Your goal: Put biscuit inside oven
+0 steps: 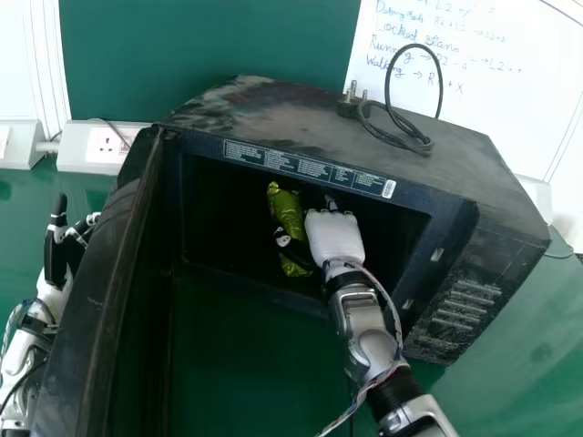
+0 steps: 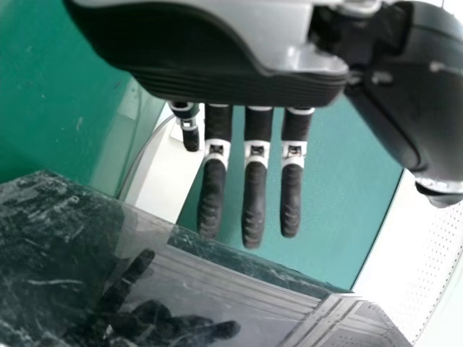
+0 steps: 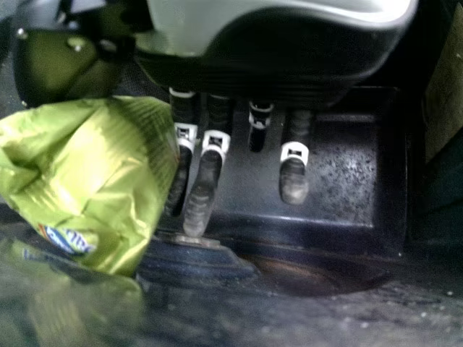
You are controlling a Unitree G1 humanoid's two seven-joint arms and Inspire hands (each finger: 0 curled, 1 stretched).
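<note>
One biscuit (image 1: 290, 214) in a shiny green wrapper sits inside the open oven (image 1: 410, 164), alongside the robot's right hand (image 1: 335, 238). Seen from the head, the hand is back upward inside the oven, its thumb reaching across the wrapper. The right wrist view gives the palm side: fingers (image 3: 200, 202) straight to slightly bent, spaced apart, with the biscuit touching them on the thumb side; whether the hand has any grip on it cannot be told. That view also brings out a printed patch on the wrapper, which is mirrored in the glossy surface below, and a round recess in the oven.

Outside the oven, beyond its open door (image 1: 100, 291), the left hand (image 1: 56, 259) is wide open and empty; the left wrist view adds its dark reflection in the door. The head view alone catches a looped cable (image 1: 440, 86) and plug (image 1: 348, 106) atop the oven.
</note>
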